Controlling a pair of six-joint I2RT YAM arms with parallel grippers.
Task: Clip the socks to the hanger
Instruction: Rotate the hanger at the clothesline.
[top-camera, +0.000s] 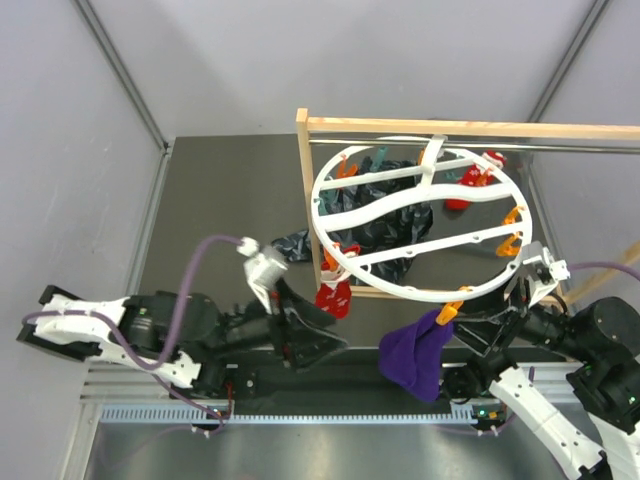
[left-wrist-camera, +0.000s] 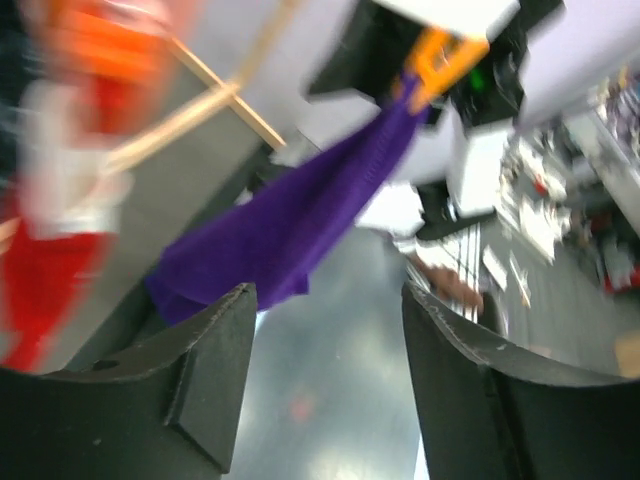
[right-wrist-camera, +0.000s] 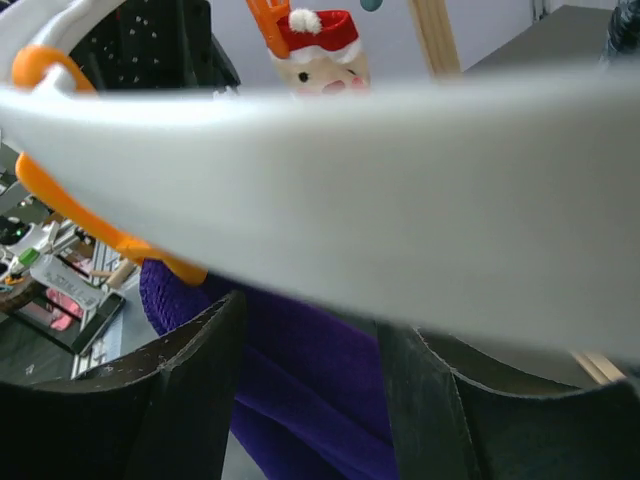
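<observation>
The purple sock (top-camera: 414, 356) hung clipped at the near rim of the hanger (top-camera: 420, 296), the left gripper (left-wrist-camera: 330, 300) and right gripper (right-wrist-camera: 310, 315) both spread, gripping nothing.

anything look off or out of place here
A black plastic bag appears to lie crumpled on the table beneath the hanger, unclipped, while the purple sock and red socks hang from its clips.

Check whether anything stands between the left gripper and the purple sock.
Nothing visible does. In the left wrist view the purple sock hangs from its orange clip straight ahead of the open left gripper, and nothing crosses the space between them. The red sock hangs off to one side.
</observation>
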